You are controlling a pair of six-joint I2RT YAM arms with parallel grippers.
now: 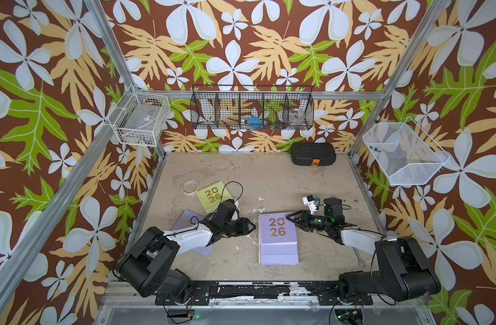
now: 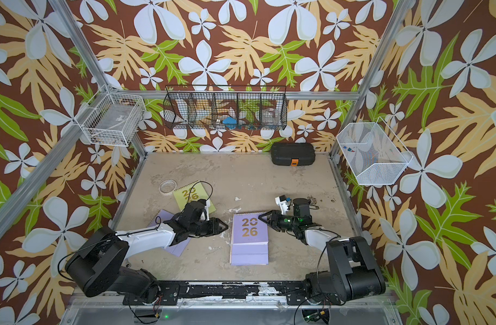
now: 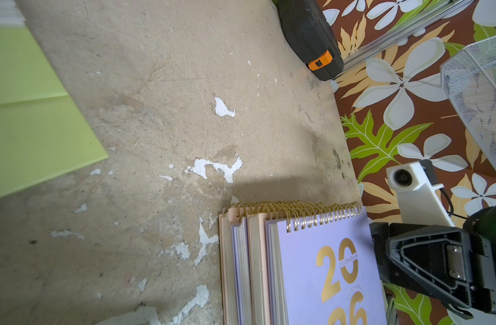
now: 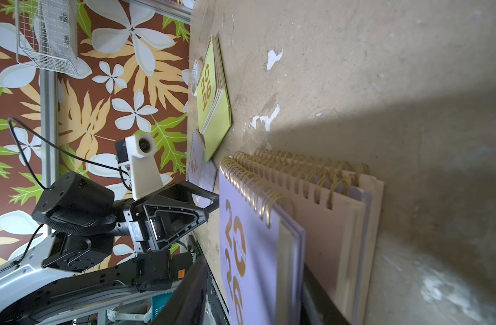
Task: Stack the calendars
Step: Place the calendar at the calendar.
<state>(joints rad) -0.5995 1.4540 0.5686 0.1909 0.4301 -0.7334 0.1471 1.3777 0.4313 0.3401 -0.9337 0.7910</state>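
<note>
A stack of calendars (image 1: 277,233) lies mid-table, a lilac "2026" cover (image 2: 249,228) on top, with pink and lilac ones beneath it (image 3: 241,267). A lime green calendar (image 1: 213,197) lies far left. Another lilac calendar (image 1: 184,222) lies partly under my left arm. My right gripper (image 1: 288,217) is open at the stack's far right corner. In the right wrist view its fingers (image 4: 184,295) straddle the edge of the top lilac calendar (image 4: 246,244). My left gripper (image 1: 253,226) hovers just left of the stack, open, with nothing between its fingers.
A black case with an orange latch (image 1: 313,154) stands at the back right. A roll of clear tape lies beside the green calendar. A metal wrench (image 1: 443,257) lies near the right arm. Wire baskets (image 1: 252,108) hang on the walls.
</note>
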